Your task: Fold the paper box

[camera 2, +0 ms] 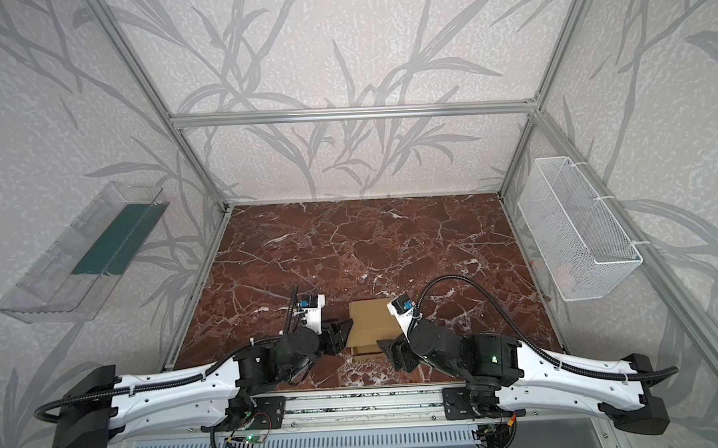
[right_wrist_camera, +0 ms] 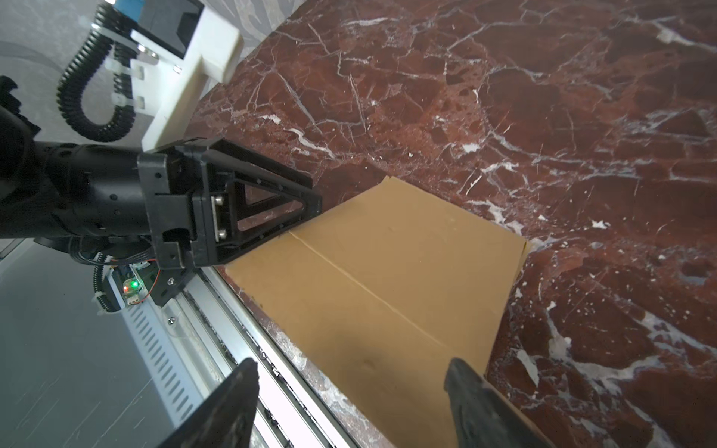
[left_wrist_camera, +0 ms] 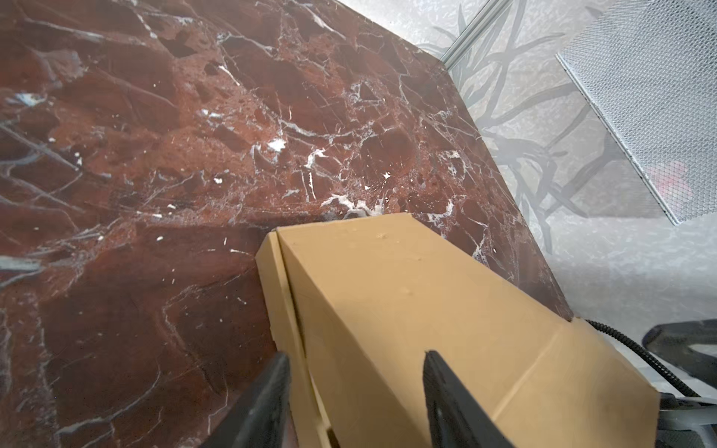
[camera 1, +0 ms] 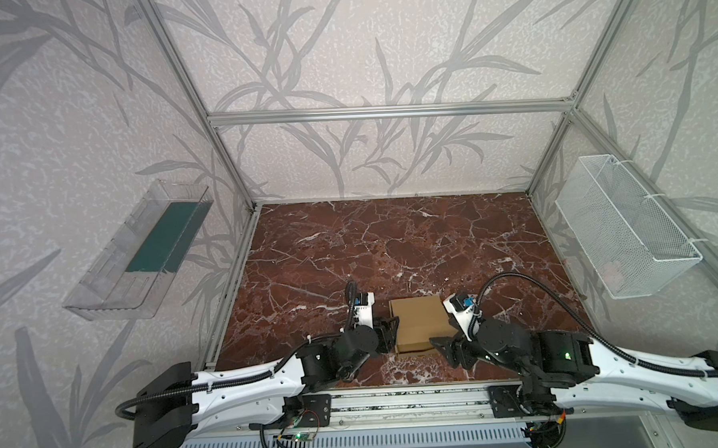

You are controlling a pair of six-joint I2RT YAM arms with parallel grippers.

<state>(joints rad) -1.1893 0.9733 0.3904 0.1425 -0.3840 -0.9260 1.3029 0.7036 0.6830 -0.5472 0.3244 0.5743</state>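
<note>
right gripper [right_wrist_camera: 351, 366] hovers wide open and empty over the five o'clock corner of the paper box [camera 1: 422, 320], which sits at six o'clock on the table [camera 1: 391, 240]. left gripper [left_wrist_camera: 357, 358] straddles its nine o'clock edge, likely steadying it; grip unclear.

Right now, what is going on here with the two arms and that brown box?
A robot is at work on the paper box, which lies on the marble table near its front edge, already box-shaped with its top down. The left gripper straddles the box's left edge; whether it squeezes is not clear. The right gripper hangs open over the near right corner and holds nothing.
</note>
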